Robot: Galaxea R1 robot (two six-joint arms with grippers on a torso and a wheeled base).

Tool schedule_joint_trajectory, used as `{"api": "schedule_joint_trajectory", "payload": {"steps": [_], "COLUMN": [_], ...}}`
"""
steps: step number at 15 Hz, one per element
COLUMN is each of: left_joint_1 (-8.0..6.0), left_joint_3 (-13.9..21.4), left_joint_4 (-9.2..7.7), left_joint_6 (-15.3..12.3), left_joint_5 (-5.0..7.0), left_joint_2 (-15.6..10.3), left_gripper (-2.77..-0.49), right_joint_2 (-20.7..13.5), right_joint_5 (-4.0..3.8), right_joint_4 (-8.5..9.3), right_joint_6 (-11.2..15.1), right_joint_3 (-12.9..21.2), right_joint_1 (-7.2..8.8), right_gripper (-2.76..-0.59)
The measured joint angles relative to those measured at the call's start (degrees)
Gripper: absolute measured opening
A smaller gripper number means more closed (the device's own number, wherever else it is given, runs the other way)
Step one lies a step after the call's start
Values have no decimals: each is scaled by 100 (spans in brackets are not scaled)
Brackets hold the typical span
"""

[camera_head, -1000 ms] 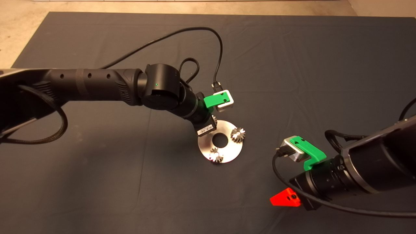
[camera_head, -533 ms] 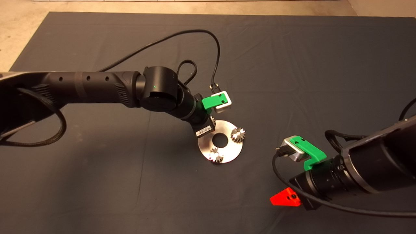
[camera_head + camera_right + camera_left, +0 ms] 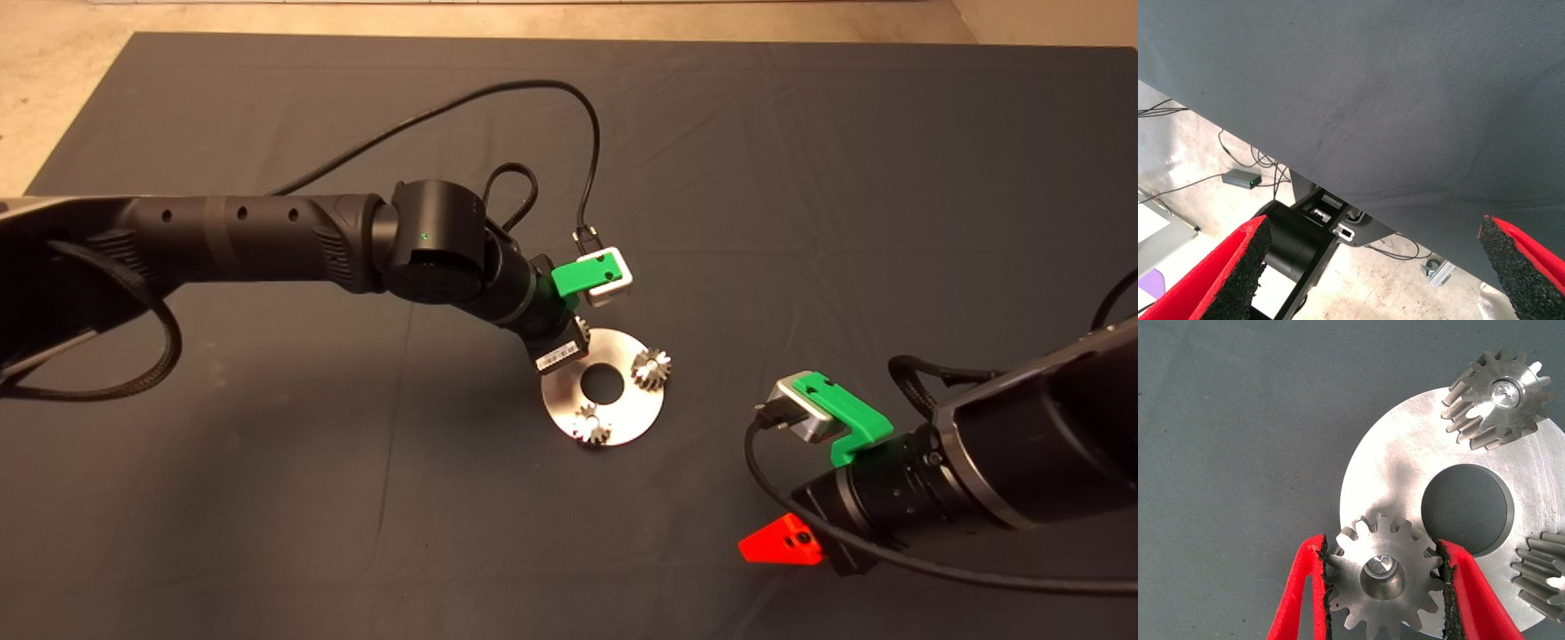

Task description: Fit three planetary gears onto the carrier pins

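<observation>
A dark mat is covering the table, lying mostly flat with faint creases running across it. Pale floor is showing beyond the mat's far edge and far left corner. In the right wrist view, past the mat's edge, thin cables are trailing over the floor beside a small grey box showing a green light.

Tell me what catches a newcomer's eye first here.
The shiny disc at mid-mat, with two gears already on pins. At its far-left rim the left gripper pinches the third gear over a pin. The right gripper waits open at lower right.
</observation>
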Motion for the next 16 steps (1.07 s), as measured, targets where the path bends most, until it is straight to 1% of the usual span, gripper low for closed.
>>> {"api": "schedule_joint_trajectory", "payload": {"steps": [8, 11, 14, 15, 16], "left_joint_1": [2, 15, 22, 44, 48], "left_joint_3": [0, 0, 0, 0, 0], "left_joint_4": [0, 0, 2, 29, 47], "left_joint_6": [0, 0, 0, 0, 0], "left_joint_5": [-6, -46, -50, -90, -102], "left_joint_2": [1, 0, 0, -2, -2], "left_gripper": [-256, -256, -256, -256, -256], "right_joint_2": [0, 0, 0, 0, 0], "right_joint_5": [0, 0, 0, 0, 0], "right_joint_4": [0, 0, 0, 0, 0], "right_joint_6": [-1, -1, -2, 0, -2], "right_joint_3": [0, 0, 0, 0, 0], "right_joint_1": [1, -1, -1, -1, 1], "right_gripper": [-102, -102, -102, -102, -102]}}
